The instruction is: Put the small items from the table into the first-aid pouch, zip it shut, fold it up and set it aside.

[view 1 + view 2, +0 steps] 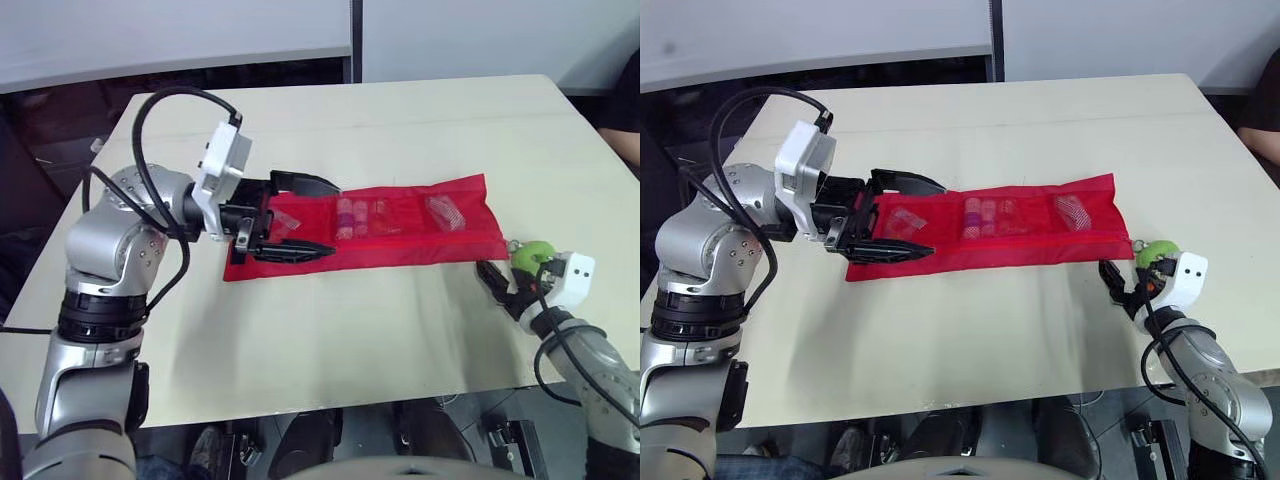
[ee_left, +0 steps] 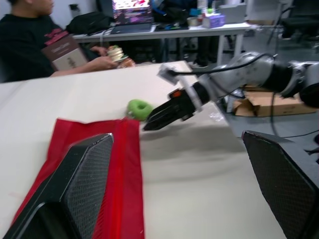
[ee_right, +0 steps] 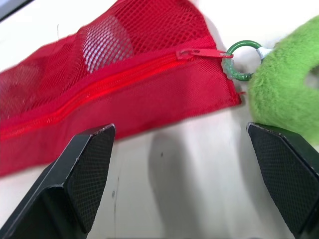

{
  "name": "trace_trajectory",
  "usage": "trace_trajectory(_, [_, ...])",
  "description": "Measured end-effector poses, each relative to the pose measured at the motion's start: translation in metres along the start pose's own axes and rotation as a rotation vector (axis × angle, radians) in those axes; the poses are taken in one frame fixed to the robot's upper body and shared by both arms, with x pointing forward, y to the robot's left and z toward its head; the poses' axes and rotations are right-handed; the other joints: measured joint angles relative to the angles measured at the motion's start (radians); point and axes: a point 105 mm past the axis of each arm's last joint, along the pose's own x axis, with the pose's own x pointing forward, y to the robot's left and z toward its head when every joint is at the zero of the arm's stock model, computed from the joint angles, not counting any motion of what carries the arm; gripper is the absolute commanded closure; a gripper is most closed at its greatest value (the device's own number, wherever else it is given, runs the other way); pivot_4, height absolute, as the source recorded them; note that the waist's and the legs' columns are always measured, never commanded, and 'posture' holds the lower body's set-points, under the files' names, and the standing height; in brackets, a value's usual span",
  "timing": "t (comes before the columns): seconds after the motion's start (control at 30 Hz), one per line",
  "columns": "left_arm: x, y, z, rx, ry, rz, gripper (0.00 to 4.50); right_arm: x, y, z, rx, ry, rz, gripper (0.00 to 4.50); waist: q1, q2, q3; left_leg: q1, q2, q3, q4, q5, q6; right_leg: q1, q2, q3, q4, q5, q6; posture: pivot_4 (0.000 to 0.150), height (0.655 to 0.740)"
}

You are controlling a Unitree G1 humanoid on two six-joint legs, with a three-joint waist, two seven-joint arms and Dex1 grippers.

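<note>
On the worktop [image 1: 330,330]: first-aid pouch [image 1: 410,235] lies unfolded and flat, between both hands.
Pouch look: long red rectangle with mesh pockets above a red zip [image 3: 114,82] and smooth fabric below.
Contents: small pinkish items [image 1: 352,216] behind the mesh, possibly bottles.
Zip pull: green ring [image 3: 230,67] joined to a fuzzy green charm [image 1: 530,254].
Left hand [image 1: 335,217]: wide, straddling the pouch's far end.
Right hand [image 3: 178,128]: wide, empty, beside the charm.

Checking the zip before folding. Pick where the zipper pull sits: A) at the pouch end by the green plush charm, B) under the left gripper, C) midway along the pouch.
A: the right wrist view shows the zipper pull at the end corner of the pouch, joined by a green ring to the green plush charm.
</note>
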Motion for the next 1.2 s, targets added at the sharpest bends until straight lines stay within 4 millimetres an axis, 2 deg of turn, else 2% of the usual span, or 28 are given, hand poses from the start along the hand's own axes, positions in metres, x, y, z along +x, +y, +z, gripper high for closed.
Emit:
trace_trajectory(0.37, [0.002, -0.002, -0.001, -0.012, -0.006, -0.021, 0.1, 0.021, 0.009, 0.005, 0.043, -0.037, 0.037, 0.0, -0.018, 0.0, 0.0, 0.0, 0.003, 0.001, 0.0, 0.0, 0.0, 0.0, 0.003, 0.001, 0.0, 0.0, -0.001, 0.15, 0.7368])
trace_trajectory(0.73, [0.006, -0.003, -0.002, -0.012, -0.019, -0.025, 0.1, 0.021, 0.033, 0.013, 0.201, -0.091, 0.234, 0.0, -0.021, 0.0, 0.0, 0.0, 0.004, 0.002, 0.0, 0.0, 0.0, -0.001, 0.005, 0.002, 0.0, 0.001, -0.001, 0.15, 0.7368])
trace_trajectory(0.87, [0.006, -0.003, -0.002, -0.011, -0.019, -0.025, 0.1, 0.024, 0.033, 0.015, 0.235, -0.113, 0.242, 0.0, -0.02, 0.0, 0.0, 0.0, 0.004, 0.002, 0.0, 0.0, 0.0, -0.001, 0.005, 0.002, 0.0, 0.001, -0.001, 0.15, 0.7368])
trace_trajectory(0.97, [0.006, -0.003, -0.002, -0.011, -0.019, -0.023, 0.0, 0.024, 0.032, 0.016, 0.238, -0.118, 0.24, 0.88, -0.019, 0.001, 0.0, 0.0, 0.004, 0.002, 0.0, 0.0, 0.0, -0.001, 0.005, 0.002, 0.0, 0.001, -0.001, 0.15, 0.7368])
trace_trajectory(1.0, [0.006, -0.003, -0.002, -0.011, -0.018, -0.02, 0.0, 0.024, 0.032, 0.017, 0.237, -0.123, 0.239, 1.44, -0.02, 0.001, 0.0, 0.0, 0.004, 0.002, 0.0, 0.0, 0.0, -0.001, 0.005, 0.002, 0.0, 0.001, -0.001, 0.15, 0.7368])
trace_trajectory(1.07, [0.006, -0.002, -0.002, -0.01, -0.018, -0.017, 0.0, 0.024, 0.031, 0.018, 0.232, -0.128, 0.237, 2.28, -0.02, 0.001, 0.0, 0.0, 0.004, 0.002, 0.0, 0.0, 0.0, -0.001, 0.005, 0.002, 0.0, 0.001, -0.001, 0.15, 0.7368])
trace_trajectory(1.1, [0.006, -0.002, -0.002, -0.009, -0.018, -0.017, 0.0, 0.024, 0.031, 0.017, 0.214, -0.122, 0.233, 3.17, -0.02, 0.001, 0.0, 0.0, 0.004, 0.002, 0.0, 0.0, 0.0, -0.001, 0.005, 0.002, 0.0, 0.001, -0.001, 0.15, 0.7368])
trace_trajectory(1.13, [0.006, -0.002, -0.002, -0.009, -0.018, -0.017, 0.0, 0.025, 0.031, 0.017, 0.213, -0.121, 0.233, 3.51, -0.02, 0.001, 0.0, 0.0, 0.004, 0.002, 0.0, 0.0, -0.001, -0.001, 0.005, 0.002, 0.0, 0.001, -0.001, 0.15, 0.7368])
trace_trajectory(1.2, [0.006, -0.002, -0.002, -0.007, -0.017, -0.016, 0.0, 0.025, 0.031, 0.017, 0.208, -0.121, 0.23, 3.88, -0.02, 0.001, 0.0, 0.0, 0.004, 0.002, 0.0, 0.0, -0.001, -0.001, 0.005, 0.003, 0.0, 0.001, -0.001, 0.15, 0.7368])
